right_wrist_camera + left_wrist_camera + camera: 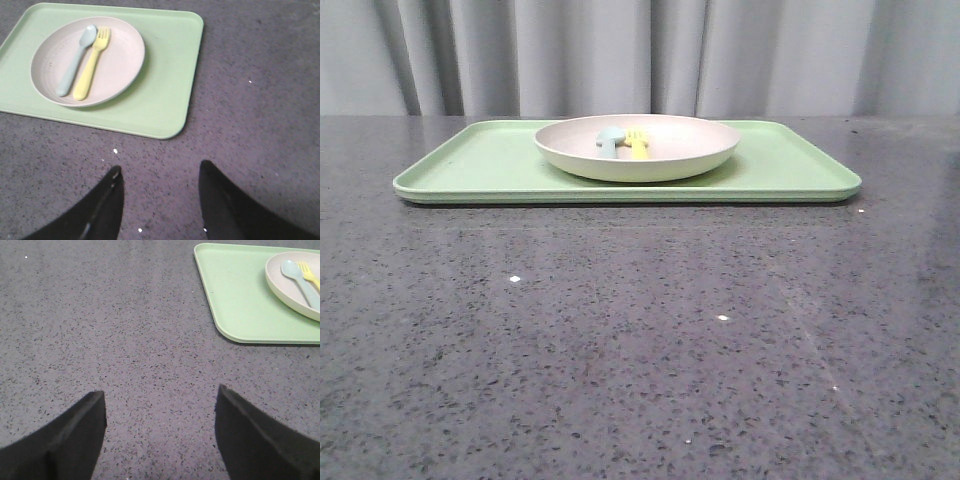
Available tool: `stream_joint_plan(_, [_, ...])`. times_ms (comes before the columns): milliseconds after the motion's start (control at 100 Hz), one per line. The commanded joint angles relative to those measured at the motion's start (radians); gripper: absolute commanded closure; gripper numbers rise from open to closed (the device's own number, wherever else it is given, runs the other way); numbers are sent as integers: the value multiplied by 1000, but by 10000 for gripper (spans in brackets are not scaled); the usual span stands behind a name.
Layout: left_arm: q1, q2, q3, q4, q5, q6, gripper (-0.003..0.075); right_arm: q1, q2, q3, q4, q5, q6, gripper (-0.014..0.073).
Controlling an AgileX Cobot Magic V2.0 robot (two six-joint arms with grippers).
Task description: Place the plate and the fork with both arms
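Resting on plate (115, 60) beside pale blue-green spoon (76, 60), yellow fork (93, 62) points tines away from robot; plate centred on green tray (165, 95). Right hand (160, 200) wide, empty, above counter (620, 340). Left hand (160, 435) wide, empty, apparently farther off.

**Black gripper fingers, matte and plain**

Only the fingers of each arm show. The left gripper (160, 432) has two broad, wedge-shaped fingers (70, 440) in matte black, with flat faces and a faint seam on one. The right gripper (160, 200) has two black fingers (227, 207) that look more curved and tapering, one with a slight glossy edge along its inner side.
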Motion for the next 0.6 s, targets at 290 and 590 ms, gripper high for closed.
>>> stream_joint_plan(290, [0,6,-27,-8,-81,-13,261,174,415,-397,4,-52,97,228])
stream_joint_plan(590, [0,6,-27,-8,-81,-13,261,336,728,-699,-275,77,340,228])
